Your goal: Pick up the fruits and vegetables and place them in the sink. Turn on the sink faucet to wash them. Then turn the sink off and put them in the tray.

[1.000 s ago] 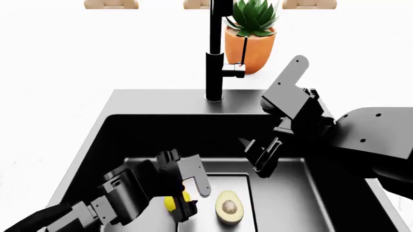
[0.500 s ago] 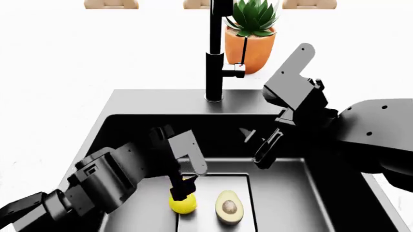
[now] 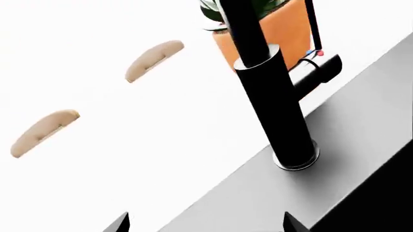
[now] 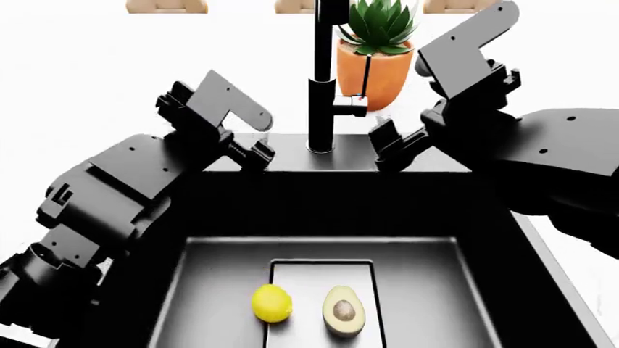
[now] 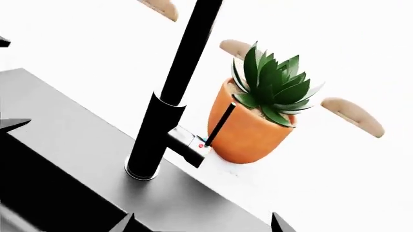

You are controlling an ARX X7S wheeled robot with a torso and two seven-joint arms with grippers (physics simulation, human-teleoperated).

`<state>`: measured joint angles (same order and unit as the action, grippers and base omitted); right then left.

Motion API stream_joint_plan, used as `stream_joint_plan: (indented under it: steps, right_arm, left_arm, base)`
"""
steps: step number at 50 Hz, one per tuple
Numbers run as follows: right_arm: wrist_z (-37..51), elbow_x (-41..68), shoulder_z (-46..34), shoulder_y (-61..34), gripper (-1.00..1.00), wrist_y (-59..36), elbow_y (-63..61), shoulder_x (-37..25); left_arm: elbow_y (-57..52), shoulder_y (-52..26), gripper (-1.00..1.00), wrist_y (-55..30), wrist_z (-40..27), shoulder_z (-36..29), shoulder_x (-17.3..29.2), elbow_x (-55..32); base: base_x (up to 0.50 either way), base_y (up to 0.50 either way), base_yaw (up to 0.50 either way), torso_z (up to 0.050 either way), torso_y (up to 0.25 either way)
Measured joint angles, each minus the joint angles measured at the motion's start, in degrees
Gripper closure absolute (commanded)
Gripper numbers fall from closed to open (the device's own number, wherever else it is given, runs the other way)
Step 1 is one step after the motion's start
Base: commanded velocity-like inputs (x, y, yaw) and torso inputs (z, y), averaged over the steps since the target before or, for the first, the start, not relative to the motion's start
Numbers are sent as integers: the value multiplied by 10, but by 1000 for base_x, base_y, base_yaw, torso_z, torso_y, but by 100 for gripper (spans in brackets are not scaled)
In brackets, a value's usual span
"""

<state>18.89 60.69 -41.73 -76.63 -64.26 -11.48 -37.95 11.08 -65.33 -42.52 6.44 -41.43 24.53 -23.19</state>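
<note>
A yellow lemon [image 4: 272, 303] and a halved avocado [image 4: 343, 310] lie side by side on the drain plate at the bottom of the black sink [image 4: 320, 210], with nothing touching them. The sink faucet [image 4: 322, 109] stands at the back rim, its side lever [image 4: 350, 109] pointing right. My left gripper [image 4: 254, 154] hovers open over the rim just left of the faucet. My right gripper [image 4: 387, 148] hovers open just right of it. The left wrist view shows the faucet [image 3: 271, 106] beyond the open left gripper [image 3: 206, 224]. The right wrist view shows the faucet [image 5: 161, 130] and lever [image 5: 190, 147] beyond the open right gripper [image 5: 201, 226]. The tray is out of view.
An orange pot with a green succulent [image 4: 375, 54] stands right behind the faucet's lever on the white counter. Both forearms overhang the basin's left and right walls.
My left gripper has let go of the lemon, which now lies on the drain plate, and risen out of the basin to the rim. The right gripper has risen toward the faucet.
</note>
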Motion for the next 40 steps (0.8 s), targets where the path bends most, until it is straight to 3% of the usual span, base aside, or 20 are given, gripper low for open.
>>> stream_joint_plan:
  steps: [17,40]
  right_arm:
    - [11,-65,20,23,-100,119,86,54]
    - [-28,-108,27,37,-100,226,217,122]
  left_arm:
    - [92,-34,-100,47,-85,94,-45,-5]
    - [167,-56,-100,81,-114,120,-73,0]
  base:
    - [0,0,0,0,0]
    - [0,0,0,0,0]
